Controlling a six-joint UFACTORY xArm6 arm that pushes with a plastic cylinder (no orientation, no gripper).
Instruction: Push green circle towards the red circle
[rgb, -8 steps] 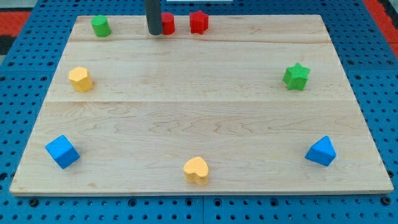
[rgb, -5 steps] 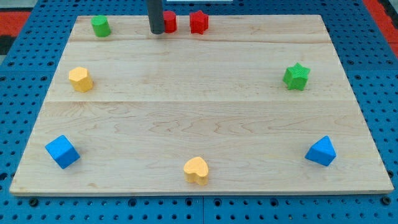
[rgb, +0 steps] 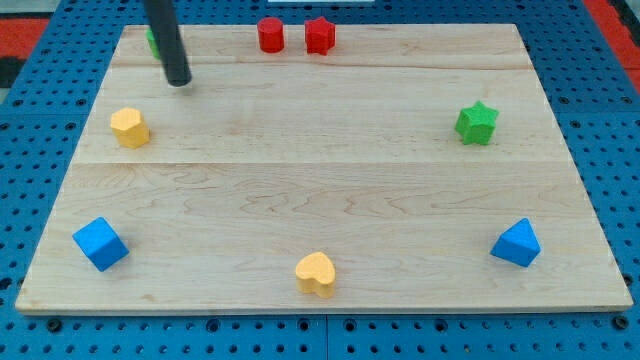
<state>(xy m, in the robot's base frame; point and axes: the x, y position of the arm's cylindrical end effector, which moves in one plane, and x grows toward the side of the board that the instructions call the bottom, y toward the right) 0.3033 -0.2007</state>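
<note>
The green circle (rgb: 151, 39) sits at the board's top left, mostly hidden behind my rod; only a sliver shows at the rod's left. My tip (rgb: 178, 82) rests on the board just below and to the right of the green circle. The red circle (rgb: 270, 34) stands at the top centre, well to the right of my tip, with a red star (rgb: 319, 34) close beside it on its right.
A yellow block (rgb: 129, 127) lies below my tip at the left. A green star (rgb: 477, 122) is at the right. Blue blocks sit at the bottom left (rgb: 100, 243) and bottom right (rgb: 517, 243). A yellow heart (rgb: 316, 272) is at the bottom centre.
My rod has moved left and slightly down, from beside the red circle to in front of the green circle. The red circle now shows fully. No block has moved.
</note>
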